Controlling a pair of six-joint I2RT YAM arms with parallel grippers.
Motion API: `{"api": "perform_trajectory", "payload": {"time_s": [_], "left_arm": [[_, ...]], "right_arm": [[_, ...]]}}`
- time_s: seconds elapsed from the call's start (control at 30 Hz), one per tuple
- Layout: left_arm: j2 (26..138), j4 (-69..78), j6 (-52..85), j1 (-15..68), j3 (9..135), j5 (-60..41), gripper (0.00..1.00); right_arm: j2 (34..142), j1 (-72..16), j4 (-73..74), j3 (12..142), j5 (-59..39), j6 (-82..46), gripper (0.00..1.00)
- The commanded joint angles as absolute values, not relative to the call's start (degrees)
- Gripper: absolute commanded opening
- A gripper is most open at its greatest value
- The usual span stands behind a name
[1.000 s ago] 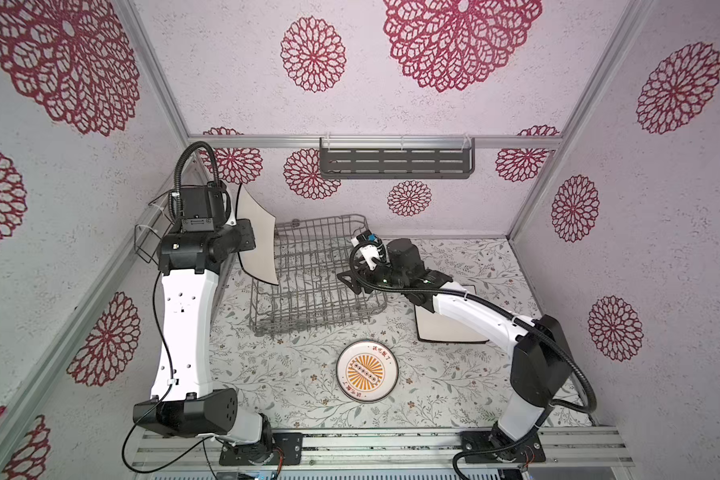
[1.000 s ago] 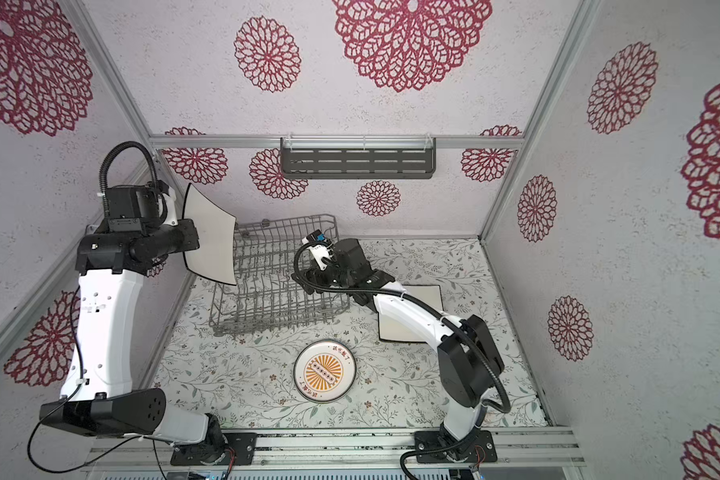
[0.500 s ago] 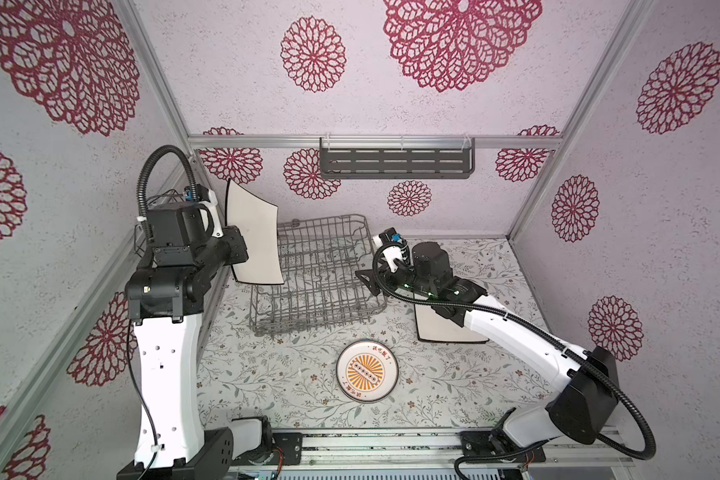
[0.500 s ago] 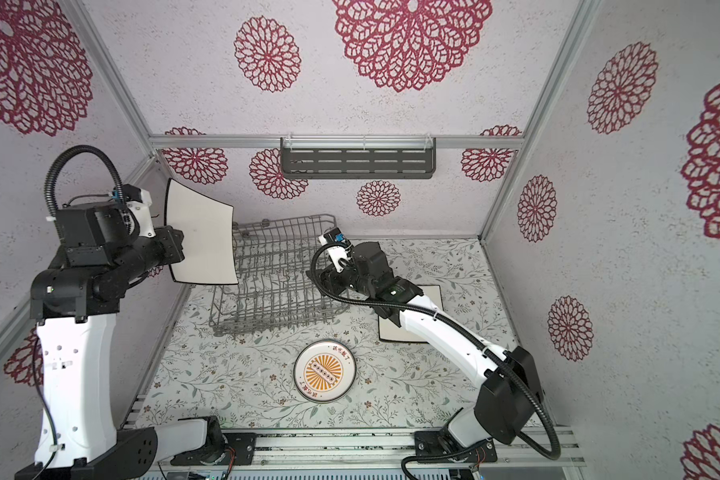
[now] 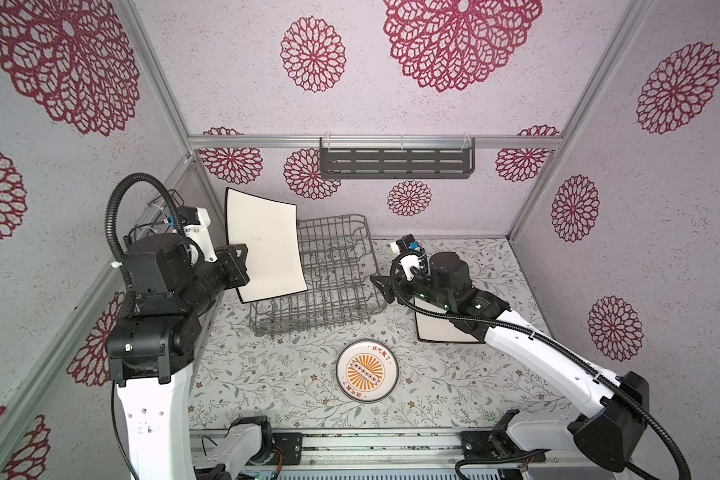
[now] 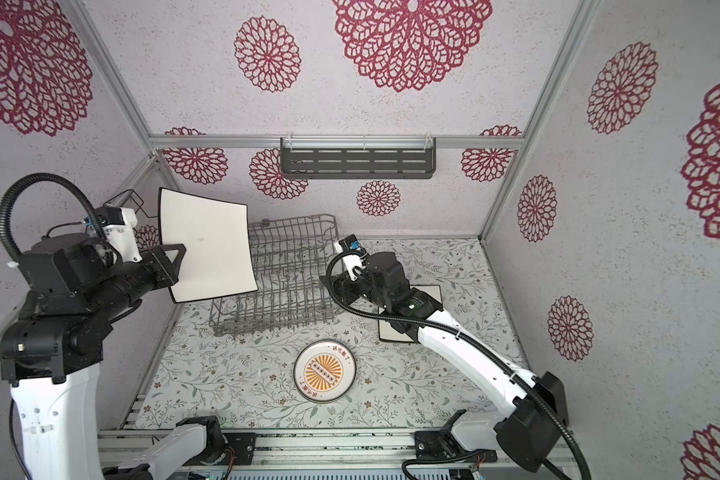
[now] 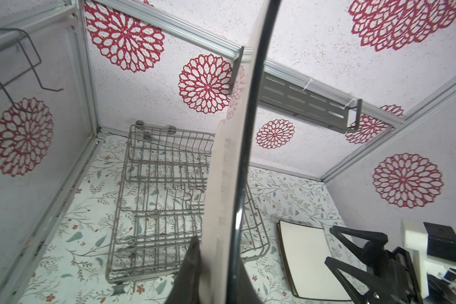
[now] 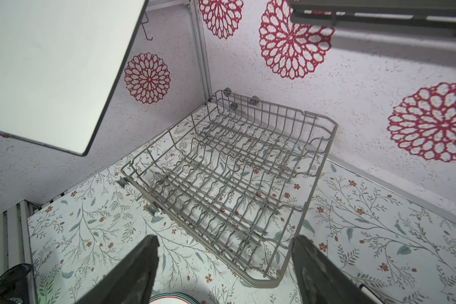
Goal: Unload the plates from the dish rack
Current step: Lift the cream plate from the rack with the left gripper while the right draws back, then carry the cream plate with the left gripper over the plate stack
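The left gripper (image 5: 244, 266) pinches one edge of a square white plate (image 5: 262, 245), upright in the air over the dish rack's (image 5: 333, 266) left side. So narrow a hold on glossy ware could let it swing or slip, and a low corner might catch the wire. The plate is dark-rimmed and slightly curved, and the grey rack looks empty. A round sunburst plate (image 5: 367, 371) lies flat in front. The right gripper (image 5: 382, 286), spread and empty beside the rack's rim, could snag it. Square plates (image 5: 437, 332) are stacked beneath that arm.
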State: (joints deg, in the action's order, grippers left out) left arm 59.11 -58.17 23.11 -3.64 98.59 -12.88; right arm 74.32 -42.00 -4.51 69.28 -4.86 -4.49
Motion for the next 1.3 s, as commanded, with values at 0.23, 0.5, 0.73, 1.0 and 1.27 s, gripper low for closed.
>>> {"api": "perform_trajectory", "payload": {"time_s": [0.23, 0.5, 0.73, 1.0, 1.27], "left_arm": [[49.21, -32.11, 38.19, -3.79, 86.97, -20.1, 0.0], [44.52, -17.7, 49.45, -3.78, 73.64, -25.03, 0.0], [43.95, -12.18, 53.61, -3.69, 67.95, -27.4, 0.0], [44.63, -9.58, 56.43, -3.43, 64.78, -28.48, 0.0], [46.53, -8.87, 57.08, -3.24, 63.88, -29.62, 0.0]], "right_arm": [[65.74, -41.67, -5.98, 64.13, 0.24, -6.34, 0.83], [58.88, -41.01, -6.97, 59.45, 3.0, -9.93, 0.84], [54.69, -38.51, -10.41, 58.67, 4.57, -11.6, 0.85], [51.0, -34.44, -12.32, 56.33, 6.17, -14.86, 0.85], [48.0, -30.51, -12.27, 54.52, 6.86, -17.13, 0.86]]}}
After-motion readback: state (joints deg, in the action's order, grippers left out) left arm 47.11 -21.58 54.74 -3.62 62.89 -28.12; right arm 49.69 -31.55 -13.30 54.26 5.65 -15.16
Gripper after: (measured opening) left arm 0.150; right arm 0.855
